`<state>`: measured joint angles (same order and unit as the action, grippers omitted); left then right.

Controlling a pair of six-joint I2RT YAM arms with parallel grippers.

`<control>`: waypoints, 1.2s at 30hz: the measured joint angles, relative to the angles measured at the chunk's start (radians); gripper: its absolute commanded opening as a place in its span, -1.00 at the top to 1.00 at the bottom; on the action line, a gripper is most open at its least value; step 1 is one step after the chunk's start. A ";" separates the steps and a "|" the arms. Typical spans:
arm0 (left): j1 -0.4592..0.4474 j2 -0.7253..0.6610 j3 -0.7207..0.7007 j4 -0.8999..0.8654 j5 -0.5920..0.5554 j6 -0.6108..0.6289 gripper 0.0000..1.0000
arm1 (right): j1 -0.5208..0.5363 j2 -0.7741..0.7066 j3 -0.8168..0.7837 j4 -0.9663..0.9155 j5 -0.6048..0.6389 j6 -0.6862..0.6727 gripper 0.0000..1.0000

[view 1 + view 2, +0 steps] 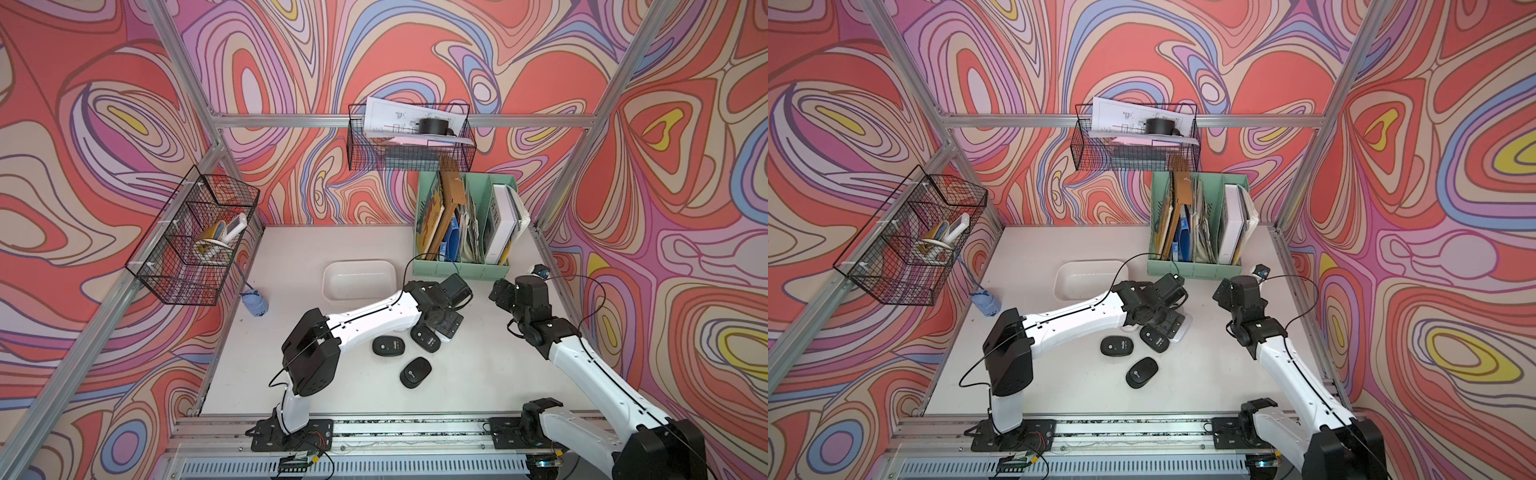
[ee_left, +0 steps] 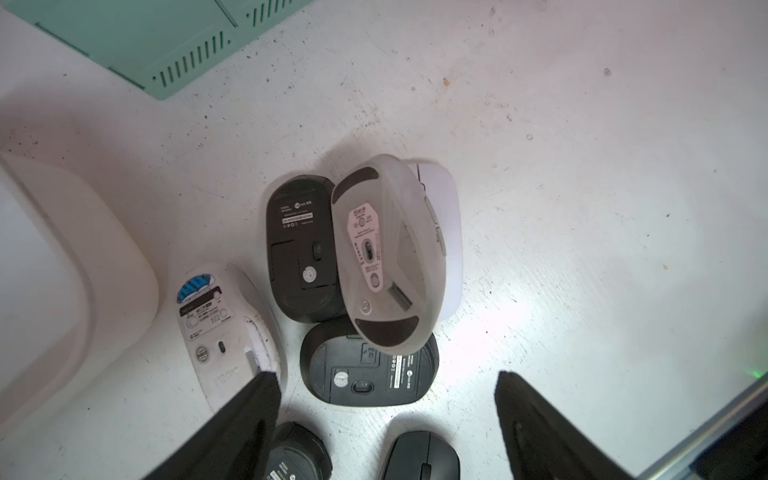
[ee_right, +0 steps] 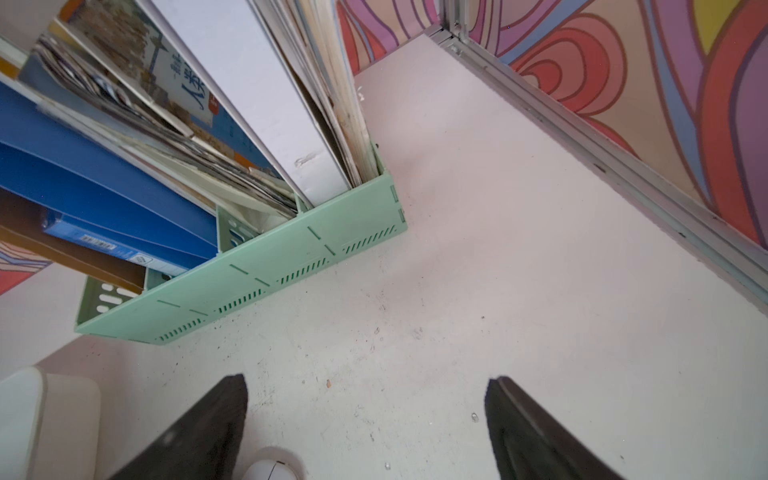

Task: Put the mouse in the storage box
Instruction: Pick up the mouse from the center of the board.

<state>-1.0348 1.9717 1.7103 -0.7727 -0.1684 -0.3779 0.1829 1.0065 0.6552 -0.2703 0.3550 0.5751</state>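
Right of the storage box (image 1: 359, 262), the left gripper (image 2: 386, 376) and right gripper (image 3: 368, 379) are hanging wide open, empty; the grey mouse (image 2: 390, 253) is looking light, hard, slick: pinch its flanks.

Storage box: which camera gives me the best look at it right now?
Both top views: the storage box shows nearly whole, with nothing visible inside and only one corner covered by the left arm. The left wrist view catches just one rounded corner; the right wrist view shows a sliver at the frame edge.
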 measured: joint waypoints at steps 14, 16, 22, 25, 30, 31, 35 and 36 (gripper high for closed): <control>-0.039 0.269 0.281 -0.108 -0.135 0.063 -0.71 | 0.000 -0.124 -0.036 -0.079 0.105 0.060 -0.81; -0.040 0.302 0.304 -0.121 -0.153 0.064 -0.69 | 0.000 -0.158 -0.038 -0.090 0.115 0.069 -0.81; -0.040 0.360 0.326 -0.150 -0.198 0.066 -0.42 | 0.000 -0.216 -0.039 -0.114 0.132 0.081 -0.81; -0.040 0.381 0.340 -0.164 -0.211 0.067 -0.17 | 0.000 -0.221 -0.039 -0.124 0.134 0.081 -0.81; -0.039 0.389 0.345 -0.172 -0.240 0.066 0.24 | 0.000 -0.221 -0.040 -0.131 0.135 0.081 -0.81; -0.039 0.389 0.345 -0.172 -0.243 0.065 0.31 | 0.000 -0.221 -0.040 -0.131 0.134 0.081 -0.81; -0.035 0.386 0.338 -0.163 -0.235 0.059 0.50 | 0.000 -0.221 -0.046 -0.131 0.130 0.081 -0.81; -0.032 0.379 0.327 -0.152 -0.224 0.056 0.51 | 0.000 -0.220 -0.047 -0.132 0.128 0.081 -0.81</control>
<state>-1.0672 2.3508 2.0369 -0.9249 -0.3927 -0.3218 0.1833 0.7864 0.6083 -0.4023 0.4828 0.6563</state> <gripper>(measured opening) 0.327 0.906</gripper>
